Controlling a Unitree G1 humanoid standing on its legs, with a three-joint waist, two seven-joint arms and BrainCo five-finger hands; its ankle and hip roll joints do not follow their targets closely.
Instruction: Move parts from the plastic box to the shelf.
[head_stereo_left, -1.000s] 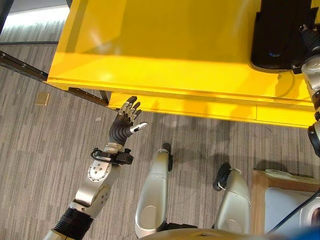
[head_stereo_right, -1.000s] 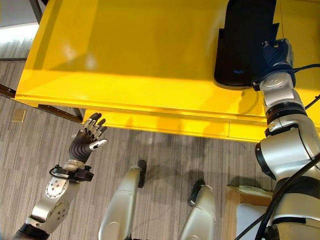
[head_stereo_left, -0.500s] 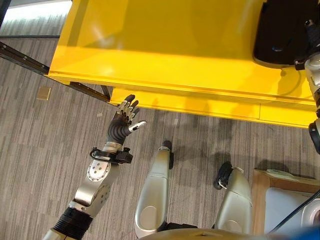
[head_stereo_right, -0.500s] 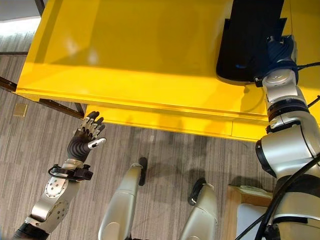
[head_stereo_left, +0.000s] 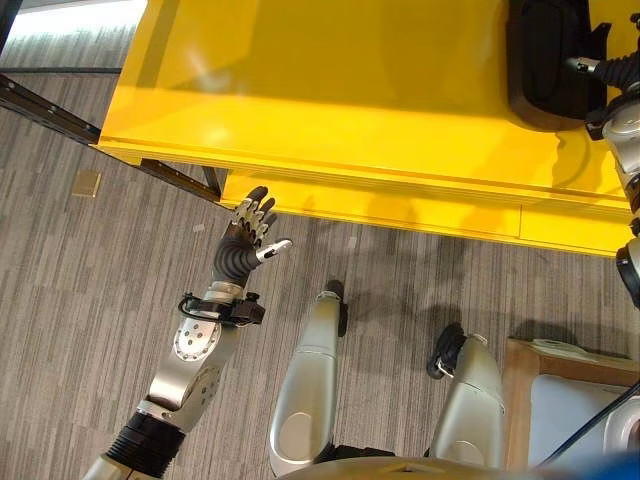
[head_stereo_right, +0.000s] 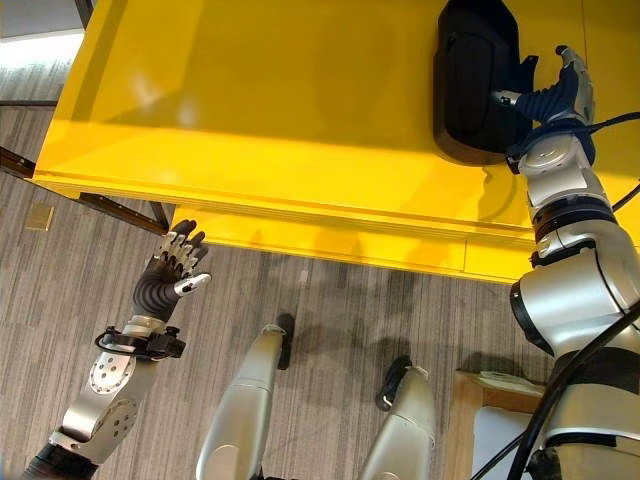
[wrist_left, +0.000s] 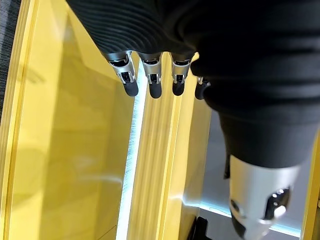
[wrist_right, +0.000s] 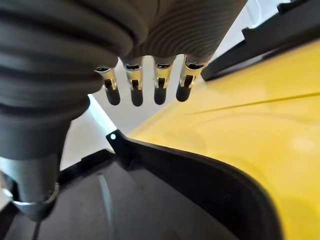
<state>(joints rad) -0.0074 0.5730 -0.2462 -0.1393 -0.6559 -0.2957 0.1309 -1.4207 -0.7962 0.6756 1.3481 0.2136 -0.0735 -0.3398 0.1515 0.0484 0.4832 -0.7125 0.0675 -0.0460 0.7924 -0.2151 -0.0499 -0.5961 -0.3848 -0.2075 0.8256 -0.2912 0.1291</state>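
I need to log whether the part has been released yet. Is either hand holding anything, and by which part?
Nothing is held. The right hand is open beside the black part lying on the yellow shelf; the left hand is open over the floor.

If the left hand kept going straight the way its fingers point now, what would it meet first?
Most likely the front edge of the yellow shelf. The left hand, fingers straight and holding nothing, points up toward it from just below. Depth is unclear, so it might instead slip under the edge.
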